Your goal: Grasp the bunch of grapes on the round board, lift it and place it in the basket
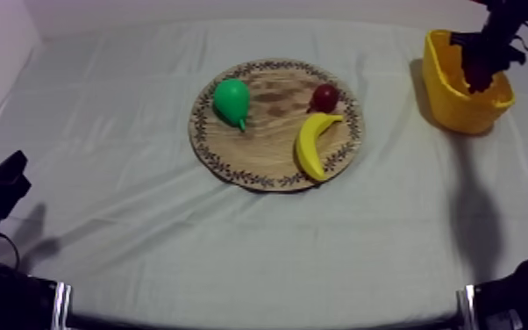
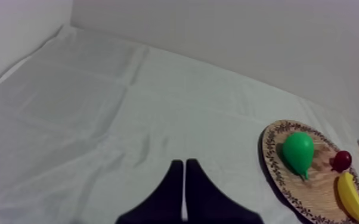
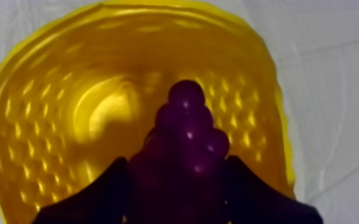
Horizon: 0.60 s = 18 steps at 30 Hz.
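Now right claw grips half-hidden grapes over basket; left claw closed, empty

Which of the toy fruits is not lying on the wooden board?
The bunch of grapes: the right gripper holds it over the yellow basket, while the pear, the banana and the small red fruit lie on the wooden board.

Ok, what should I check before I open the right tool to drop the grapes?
1. The right tool is shut on the bunch of grapes: ok.
2. Grapes above the yellow basket, inside its rim: ok.
3. Basket upright: ok.
4. The left tool is shut, apart from the wooden board: ok.
5. Gap between grapes and basket floor: cannot tell.
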Available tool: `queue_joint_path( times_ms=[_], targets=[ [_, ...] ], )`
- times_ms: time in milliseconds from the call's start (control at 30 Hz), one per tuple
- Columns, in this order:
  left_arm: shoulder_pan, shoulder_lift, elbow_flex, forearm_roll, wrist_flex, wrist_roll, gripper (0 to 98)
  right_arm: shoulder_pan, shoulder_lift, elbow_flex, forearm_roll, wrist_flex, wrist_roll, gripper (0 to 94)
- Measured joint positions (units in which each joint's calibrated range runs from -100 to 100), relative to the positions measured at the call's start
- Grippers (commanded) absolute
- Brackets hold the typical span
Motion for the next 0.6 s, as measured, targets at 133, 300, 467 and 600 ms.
queue_joint_path(
  times_ms=[133,300,467,600],
  targets=[
    [0.0,0.0,0.0,0.0,0.0,0.0,0.1,-0.3,0.8,0.5,0.1,-0.5,0.3,19.6],
    [0.0,0.0,0.0,0.0,0.0,0.0,0.1,-0.5,2.0,1.2,0.3,-2.0,0.3,20.6],
    [0.0,0.0,0.0,0.0,0.0,0.0,0.1,-0.7,2.3,2.1,0.6,-3.1,-0.2,42.3],
    [0.0,0.0,0.0,0.0,0.0,0.0,0.1,-0.7,1.8,2.9,1.3,-4.6,-0.7,67.2]
  ],
)
